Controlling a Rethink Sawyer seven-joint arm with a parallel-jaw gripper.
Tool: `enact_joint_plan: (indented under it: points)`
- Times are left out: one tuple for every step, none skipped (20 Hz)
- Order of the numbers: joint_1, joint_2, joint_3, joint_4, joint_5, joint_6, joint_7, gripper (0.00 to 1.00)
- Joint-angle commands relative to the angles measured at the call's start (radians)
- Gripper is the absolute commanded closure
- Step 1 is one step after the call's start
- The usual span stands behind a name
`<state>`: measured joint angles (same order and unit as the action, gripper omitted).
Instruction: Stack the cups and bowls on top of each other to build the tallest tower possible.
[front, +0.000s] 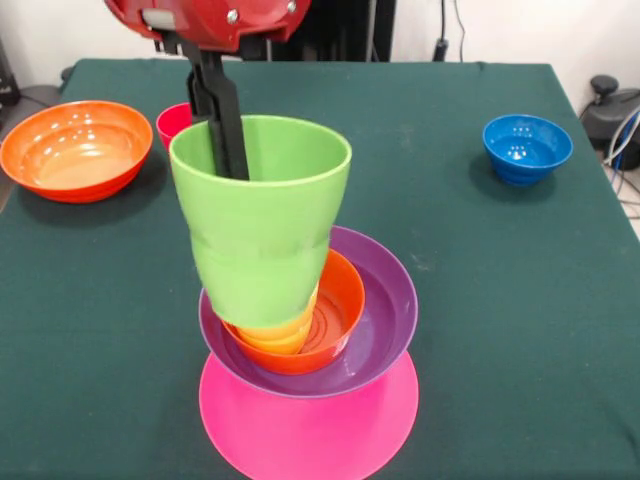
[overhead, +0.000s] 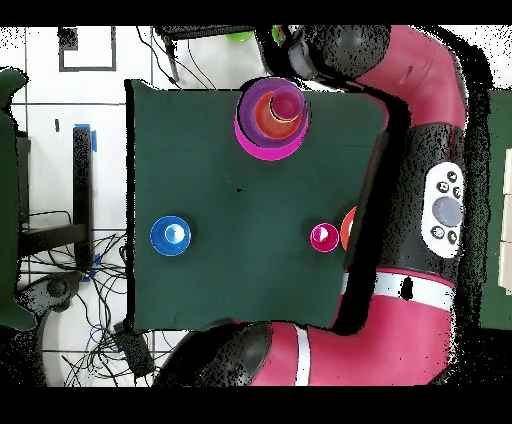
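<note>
The tower stands near the table's front edge: an upturned pink bowl (front: 310, 435), a purple bowl (front: 388, 305) on it, a small orange bowl (front: 342, 300) inside that, then a yellow cup (front: 285, 335). A light green cup (front: 262, 235) is held in the air, leaning left. My gripper (front: 228, 150) comes down from above and is shut on the green cup's far rim, with one black finger (front: 232, 130) inside the cup. From above, the tower (overhead: 250, 135) lies at the table's top edge. A red cup (front: 173, 120) peeks out behind the green one.
A large orange bowl (front: 77, 148) sits at the far left and a small blue bowl (front: 527, 147) at the far right. In the overhead view the blue bowl (overhead: 171, 235) and red cup (overhead: 324, 237) show; my arm (overhead: 420, 150) covers the table's right side.
</note>
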<state>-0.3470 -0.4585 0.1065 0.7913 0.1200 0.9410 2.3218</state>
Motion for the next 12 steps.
enact_joint_plan:
  points:
    - [-0.011, -0.017, 0.014, 0.095, -0.068, 0.111, -0.123, 1.00]
    - [-0.016, -0.023, 0.016, 0.107, -0.066, 0.111, -0.132, 1.00]
    - [-0.019, -0.031, 0.016, 0.122, -0.065, 0.106, -0.136, 1.00]
    - [-0.026, -0.039, 0.022, 0.141, -0.061, 0.102, -0.149, 1.00]
    - [-0.028, -0.046, 0.023, 0.153, -0.061, 0.100, -0.154, 1.00]
    - [-0.035, -0.053, 0.028, 0.168, -0.058, 0.099, -0.166, 1.00]
    - [-0.038, -0.060, 0.030, 0.180, -0.058, 0.098, -0.169, 1.00]
    - [-0.042, -0.071, 0.032, 0.200, -0.057, 0.090, -0.175, 1.00]
    - [-0.045, -0.078, 0.035, 0.214, -0.056, 0.084, -0.178, 1.00]
    - [-0.049, -0.082, 0.039, 0.223, -0.056, 0.081, -0.183, 1.00]
    - [-0.052, -0.086, 0.043, 0.232, -0.056, 0.078, -0.188, 1.00]
    - [-0.057, -0.086, 0.048, 0.238, -0.056, 0.076, -0.194, 1.00]
